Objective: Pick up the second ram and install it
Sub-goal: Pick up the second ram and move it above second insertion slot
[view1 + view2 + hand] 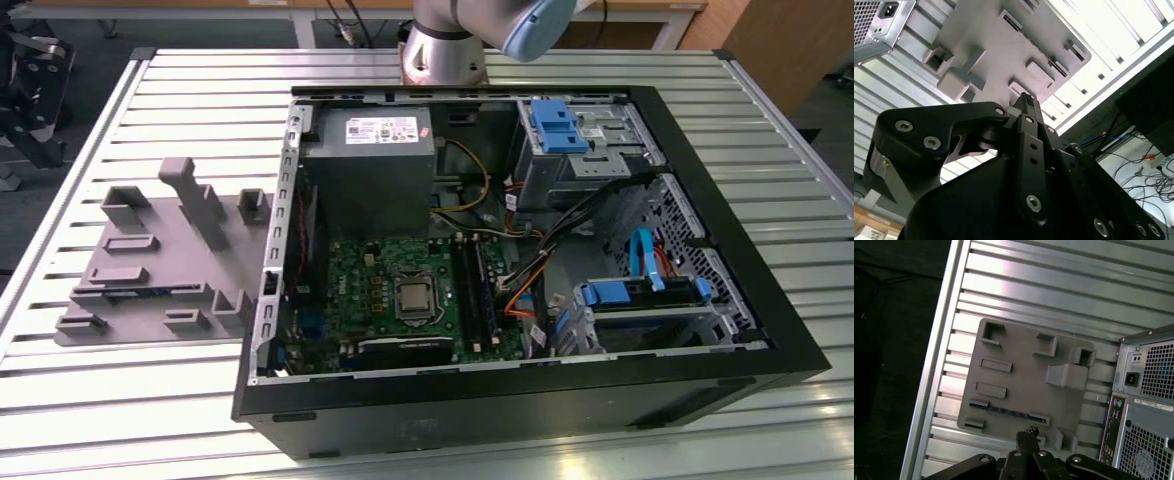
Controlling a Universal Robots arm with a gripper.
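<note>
End effector: my fingers are pressed together on nothing, above the grey fixture.
Second ram: it sits in that fixture between two small end blocks, apart from my fingertips.
Counter: it carries the fixture at the exterior view's left of the open computer case.

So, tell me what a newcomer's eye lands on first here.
The open computer case dominates the slatted table, its green motherboard exposed. On the exterior view's left sits a grey fixture plate cradling the second ram, a blue-green strip, and in the first wrist view the end effector hangs over that plate.
</note>
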